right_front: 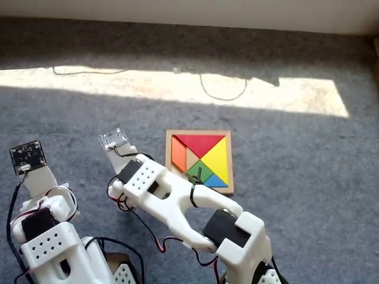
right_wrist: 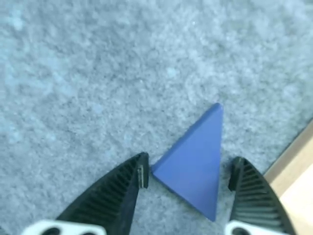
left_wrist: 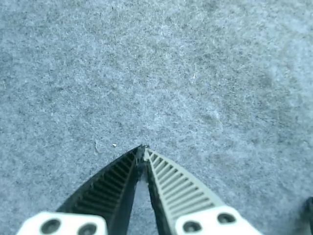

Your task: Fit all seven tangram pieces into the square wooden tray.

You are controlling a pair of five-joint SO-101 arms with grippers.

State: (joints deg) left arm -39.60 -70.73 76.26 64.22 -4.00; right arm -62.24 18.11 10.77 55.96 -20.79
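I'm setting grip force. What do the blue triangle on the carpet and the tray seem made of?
Blue triangle: probably painted wood, with flat matte colour and crisp edges; plastic cannot be ruled out. Tray: bare pale wood, judging by its tan, unpainted rim; no grain is visible.

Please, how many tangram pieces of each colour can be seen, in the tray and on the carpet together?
red piece: 1
yellow piece: 1
orange piece: 1
green piece: 1
blue: 2, a blue piece in the tray and a blue triangle on the carpet
Total: 6
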